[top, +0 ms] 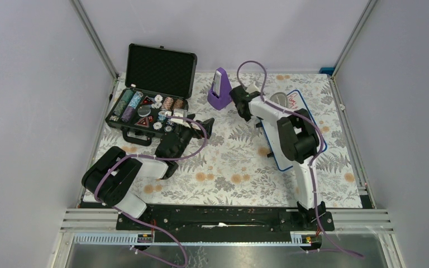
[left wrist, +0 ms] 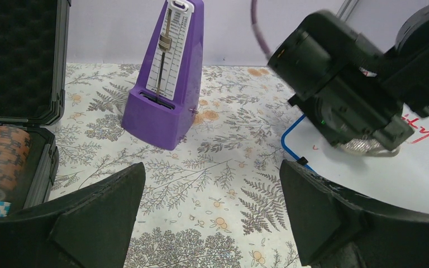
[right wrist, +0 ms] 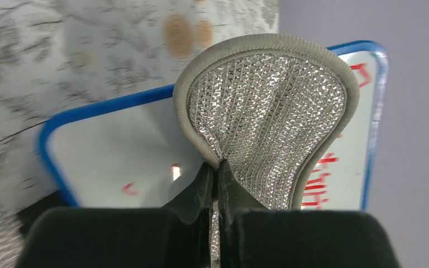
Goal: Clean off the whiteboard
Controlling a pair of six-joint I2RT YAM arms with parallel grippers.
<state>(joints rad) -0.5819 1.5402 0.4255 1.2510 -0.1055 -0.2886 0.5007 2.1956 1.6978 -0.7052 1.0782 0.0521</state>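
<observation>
The whiteboard [top: 307,114], white with a thin blue rim and red handwriting, lies at the right of the table, partly under my right arm. It also shows in the left wrist view [left wrist: 402,173] and in the right wrist view [right wrist: 111,151]. My right gripper [right wrist: 217,167] is shut on a silver mesh cloth pad [right wrist: 268,111] with a grey edge, held over the board's far end [top: 279,98]. Red marks show beside the pad. My left gripper [left wrist: 212,218] is open and empty above the patterned tablecloth, left of the board.
An open black case [top: 151,95] with poker chips stands at the back left. A purple metronome [top: 219,89] stands at the back centre, close to my right gripper. Grey walls and metal frame rails enclose the table.
</observation>
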